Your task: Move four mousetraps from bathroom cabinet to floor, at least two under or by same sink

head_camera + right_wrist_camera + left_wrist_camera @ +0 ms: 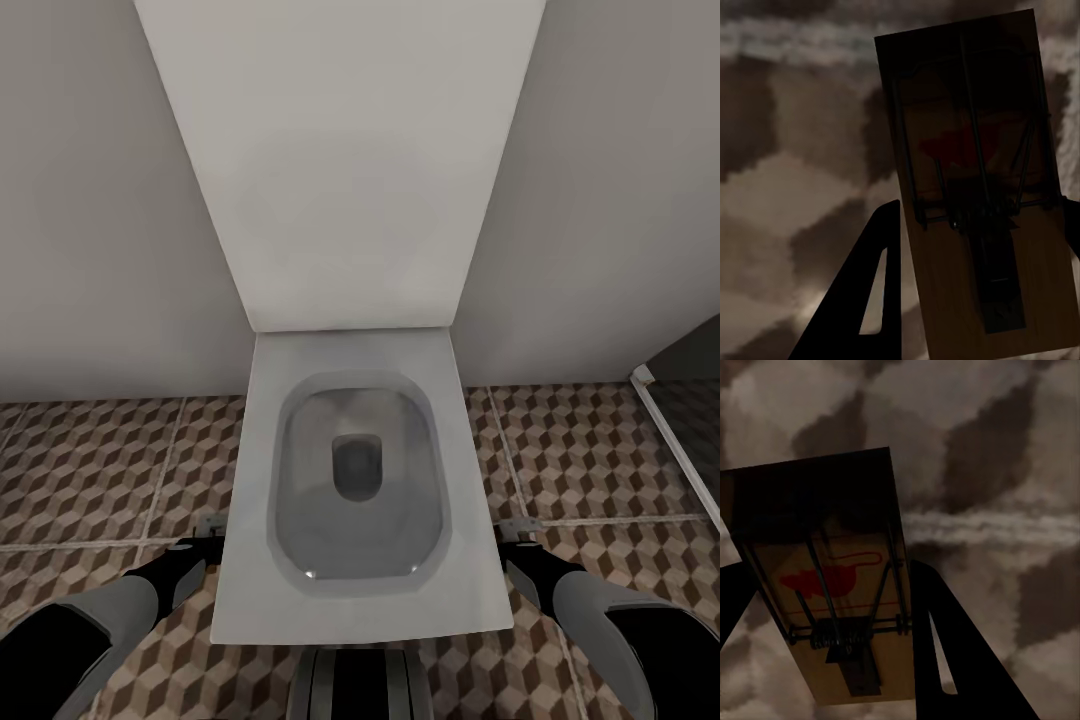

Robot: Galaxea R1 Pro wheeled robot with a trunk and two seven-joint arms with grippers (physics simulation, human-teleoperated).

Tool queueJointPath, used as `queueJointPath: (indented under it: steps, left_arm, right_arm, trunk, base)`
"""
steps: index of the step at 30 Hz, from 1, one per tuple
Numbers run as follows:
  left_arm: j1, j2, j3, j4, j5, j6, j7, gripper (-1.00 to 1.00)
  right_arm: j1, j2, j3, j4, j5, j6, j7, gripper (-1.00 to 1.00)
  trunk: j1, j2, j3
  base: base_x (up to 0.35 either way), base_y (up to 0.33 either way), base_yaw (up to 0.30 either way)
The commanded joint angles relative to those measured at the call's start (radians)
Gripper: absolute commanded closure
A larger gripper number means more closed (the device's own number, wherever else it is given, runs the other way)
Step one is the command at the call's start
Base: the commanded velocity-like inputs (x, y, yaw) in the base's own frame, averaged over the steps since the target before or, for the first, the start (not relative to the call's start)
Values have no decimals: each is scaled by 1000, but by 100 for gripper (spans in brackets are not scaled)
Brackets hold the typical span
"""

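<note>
Mousetrap (832, 585) gripped in left hand (832, 660), second mousetrap (979, 195) gripped in right hand (975, 300), lengthwise between fingers

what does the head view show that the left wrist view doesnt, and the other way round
Head view: a white toilet straight ahead against the wall, its bowl open, with both arms low at either side. The left gripper and right gripper sit beside the toilet, small and hard to read.

Left wrist view: close up, a mousetrap between the dark fingers, its black wire spring and red mark plain. It looks held.

Both: the bathroom floor with its brown, beige and white cube pattern, seen blurred behind the trap in the wrist view.
</note>
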Motion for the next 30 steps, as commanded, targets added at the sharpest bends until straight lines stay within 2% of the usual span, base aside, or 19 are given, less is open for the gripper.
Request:
queueJointPath:
  steps: [1,30]
  left_arm:
    - [0,0,-8,-1,5,2,3,100]
    - [0,-5,-9,-2,5,-5,4,100]
  right_arm:
    - [-1,0,8,1,0,1,0,100]
    - [-1,0,8,1,0,-5,0,100]
  trunk:
    - [0,0,-1]
    - [0,0,-1]
  base:
    - [0,0,0]
    - [33,0,0]
